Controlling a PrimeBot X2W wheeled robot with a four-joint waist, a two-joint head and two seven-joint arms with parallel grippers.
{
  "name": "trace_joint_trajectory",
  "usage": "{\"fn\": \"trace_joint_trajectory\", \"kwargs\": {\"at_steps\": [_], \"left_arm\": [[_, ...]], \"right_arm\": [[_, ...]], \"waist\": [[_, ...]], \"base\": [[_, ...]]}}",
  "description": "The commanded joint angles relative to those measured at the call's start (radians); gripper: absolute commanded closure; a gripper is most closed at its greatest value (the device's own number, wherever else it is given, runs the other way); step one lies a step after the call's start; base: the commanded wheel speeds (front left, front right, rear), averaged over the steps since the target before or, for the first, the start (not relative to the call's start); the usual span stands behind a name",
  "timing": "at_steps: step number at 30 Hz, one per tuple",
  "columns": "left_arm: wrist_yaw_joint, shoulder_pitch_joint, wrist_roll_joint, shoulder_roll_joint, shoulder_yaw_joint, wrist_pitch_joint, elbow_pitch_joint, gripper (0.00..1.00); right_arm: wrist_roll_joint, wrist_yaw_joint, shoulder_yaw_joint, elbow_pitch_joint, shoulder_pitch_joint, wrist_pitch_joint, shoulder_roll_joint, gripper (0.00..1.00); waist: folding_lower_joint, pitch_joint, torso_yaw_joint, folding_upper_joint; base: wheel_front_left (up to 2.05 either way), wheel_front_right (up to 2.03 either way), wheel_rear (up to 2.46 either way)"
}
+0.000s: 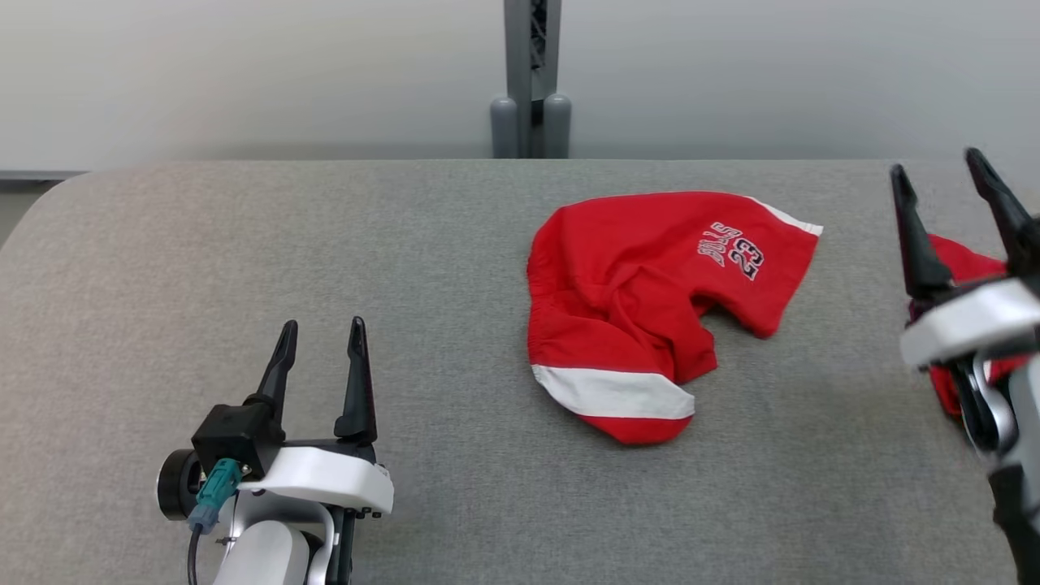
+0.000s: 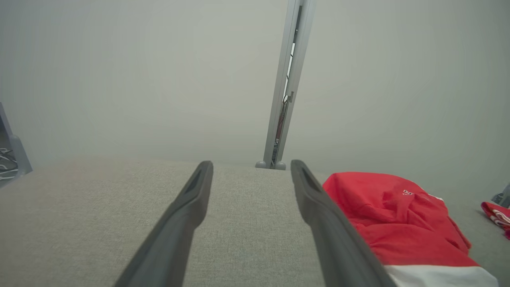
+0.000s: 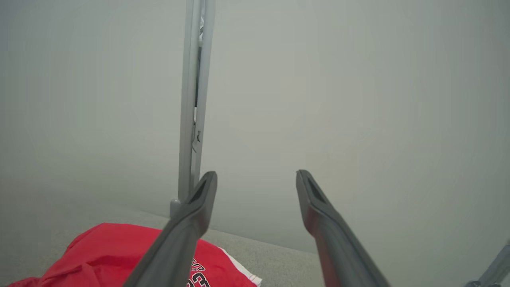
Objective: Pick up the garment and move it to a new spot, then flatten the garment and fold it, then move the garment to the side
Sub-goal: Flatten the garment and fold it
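The garment (image 1: pixel 650 301) is a pair of red shorts with white trim and a "23" print, lying crumpled on the grey table (image 1: pixel 244 244), right of centre. It also appears at the lower right of the left wrist view as the garment (image 2: pixel 398 223), and at the lower left of the right wrist view as the garment (image 3: pixel 115 255). My left gripper (image 1: pixel 321 335) rests open at the lower left, well clear of the shorts, nothing between its fingers. My right gripper (image 1: pixel 938 162) is raised at the right edge, open and empty.
A second red cloth (image 1: pixel 967 268) lies at the table's right edge, partly hidden behind my right wrist. A grey post (image 1: pixel 532 81) stands behind the table's far edge at the middle. A pale wall runs behind the table.
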Motion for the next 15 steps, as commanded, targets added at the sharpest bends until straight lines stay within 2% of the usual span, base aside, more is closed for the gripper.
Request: {"fn": "trace_joint_trajectory", "kwargs": {"at_steps": [1, 4, 7, 11, 15], "left_arm": [[0.001, -0.016, -0.002, 0.004, 0.002, -0.002, -0.004, 0.0], [-0.001, -0.014, 0.001, 0.005, 0.0, -0.002, -0.006, 0.0], [-0.003, -0.006, 0.005, 0.004, -0.003, -0.002, -0.001, 0.0], [-0.006, 0.01, 0.004, 0.004, -0.008, -0.002, 0.018, 0.0], [-0.008, 0.013, 0.003, 0.004, -0.01, -0.002, 0.032, 0.0]], "right_arm": [[-0.008, 0.0, -0.029, -0.063, 0.069, -0.001, 0.015, 0.0], [-0.028, 0.0, -0.073, -0.205, 0.185, -0.001, 0.055, 0.0], [-0.032, 0.0, -0.1, -0.269, 0.283, -0.001, 0.093, 0.0], [-0.03, 0.0, -0.111, -0.287, 0.36, -0.001, 0.146, 0.0], [-0.038, 0.0, -0.098, -0.288, 0.382, -0.001, 0.162, 0.0]], "waist": [[0.0, -0.004, -0.012, -0.0001], [0.0, -0.004, -0.022, -0.0001], [0.0, -0.008, -0.031, -0.0001], [0.0, -0.011, -0.045, -0.0001], [0.0, -0.01, -0.057, -0.0001]], "base": [[0.0, 0.0, 0.0], [0.0, 0.0, 0.0], [0.0, 0.0, 0.0], [0.0, 0.0, 0.0], [0.0, 0.0, 0.0]]}}
